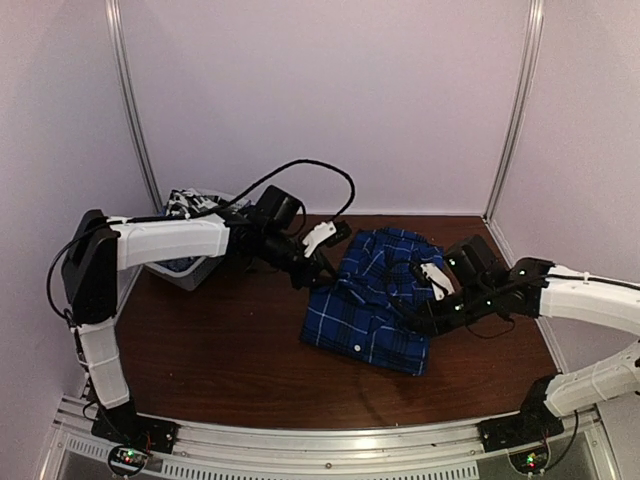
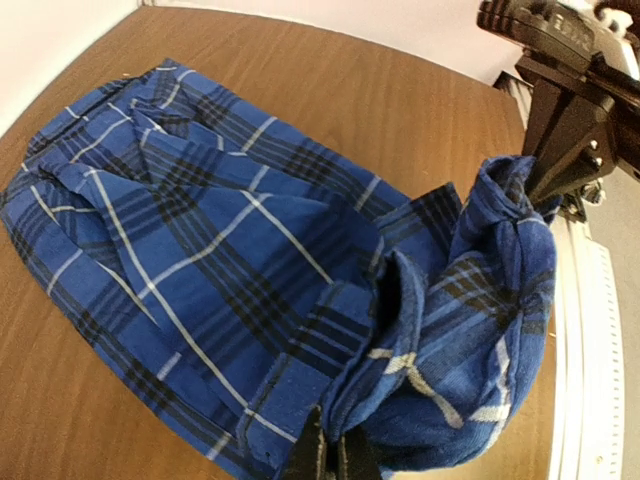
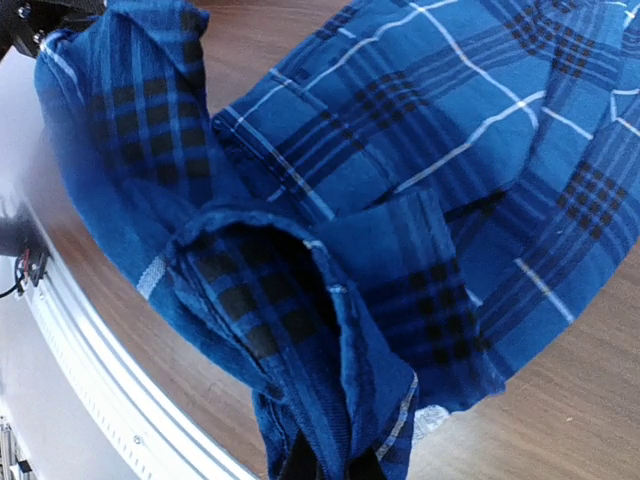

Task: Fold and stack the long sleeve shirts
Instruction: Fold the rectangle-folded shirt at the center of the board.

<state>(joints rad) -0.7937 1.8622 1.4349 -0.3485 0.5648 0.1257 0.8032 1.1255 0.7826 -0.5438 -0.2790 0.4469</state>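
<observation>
A royal blue and navy plaid long sleeve shirt (image 1: 370, 305) lies partly folded in the middle of the brown table (image 1: 220, 350). My left gripper (image 1: 305, 275) is at its left edge and my right gripper (image 1: 405, 298) at its right side. The left wrist view has the left gripper (image 2: 338, 462) shut on a bunched fold of the shirt (image 2: 200, 230), lifted off the wood. Seen from the right wrist, the right gripper (image 3: 330, 468) is likewise shut on a raised fold of the shirt (image 3: 430, 130). A black-and-white checked shirt (image 1: 188, 203) pokes out of the basket.
The white mesh basket (image 1: 185, 268) stands at the back left corner, behind the left arm. Pale walls close in the table at the back and sides. An aluminium rail (image 1: 330, 455) runs along the near edge.
</observation>
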